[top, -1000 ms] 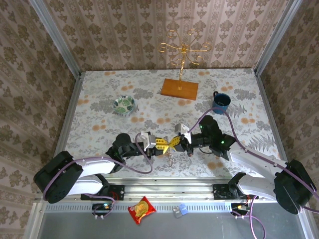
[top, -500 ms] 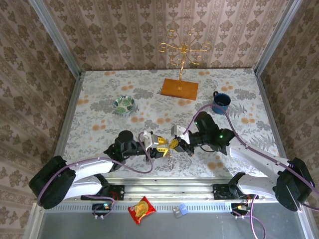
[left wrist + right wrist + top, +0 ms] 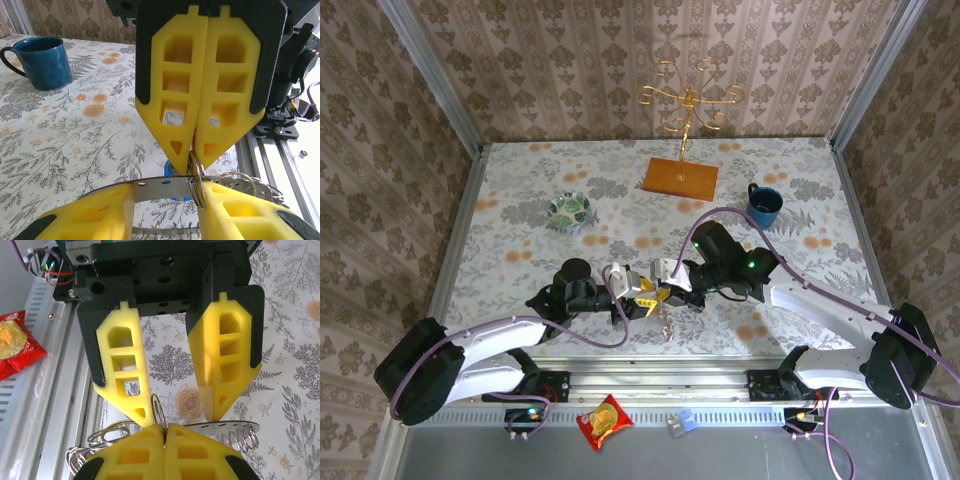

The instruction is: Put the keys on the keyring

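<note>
Keyring (image 3: 159, 186) clamped in R pincer (image 3: 192, 152), L pincer (image 3: 180, 415) jaws apart

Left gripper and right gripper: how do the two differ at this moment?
The left gripper has its jaws apart; the right gripper has its jaws pressed together. The right gripper pinches a thin wire ring at its tips; the left gripper only straddles that ring, which stands in its gap. Both have yellow jaws with cut-out windows in black frames, and they meet tip to tip above the table.
</note>
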Robot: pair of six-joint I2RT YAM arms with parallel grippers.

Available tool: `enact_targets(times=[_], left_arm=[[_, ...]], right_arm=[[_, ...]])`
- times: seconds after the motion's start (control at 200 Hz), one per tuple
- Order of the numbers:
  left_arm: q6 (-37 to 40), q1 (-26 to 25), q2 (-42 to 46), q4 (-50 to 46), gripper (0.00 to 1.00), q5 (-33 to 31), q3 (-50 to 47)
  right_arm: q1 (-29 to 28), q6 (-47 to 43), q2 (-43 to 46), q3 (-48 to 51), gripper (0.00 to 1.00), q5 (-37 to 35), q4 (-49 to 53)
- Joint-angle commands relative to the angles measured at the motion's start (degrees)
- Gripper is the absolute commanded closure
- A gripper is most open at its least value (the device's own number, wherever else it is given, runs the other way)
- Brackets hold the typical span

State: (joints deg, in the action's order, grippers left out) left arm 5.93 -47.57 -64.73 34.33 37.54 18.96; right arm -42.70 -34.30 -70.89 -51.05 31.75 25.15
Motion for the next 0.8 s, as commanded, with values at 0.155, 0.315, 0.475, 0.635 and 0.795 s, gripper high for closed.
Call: enact_targets(times=[0.155,0.315,0.475,0.635,0.795], left_arm=[[1.1,0.1,1.5,-1.3,0.62,-0.3,1.8],[1.3,0.1,1.0,-1.4,0.66,-0.3,2.5],[1.6,0.1,0.4,-1.9,0.76,-0.3,3.1],[1.9,0.1,1.4,-1.6,0.98,-0.3,2.3],[0.8,0.1,1.9,2.6,1.00,-0.2,0.2]], right_arm=[[-0.6,-0.8,-0.3,-2.4,1.00,-3.5,2.6],[-1.6,-0.8,-0.6,-3.1,1.00,-4.1,2.8],[-2.3,1.0,0.0,-2.8,1.00,-1.7,1.2],[-0.9,4.6,2.6,0.6,0.91,1.7,-2.9],[3.6,10.3,6.4,7.2,0.66,7.8,-12.3]])
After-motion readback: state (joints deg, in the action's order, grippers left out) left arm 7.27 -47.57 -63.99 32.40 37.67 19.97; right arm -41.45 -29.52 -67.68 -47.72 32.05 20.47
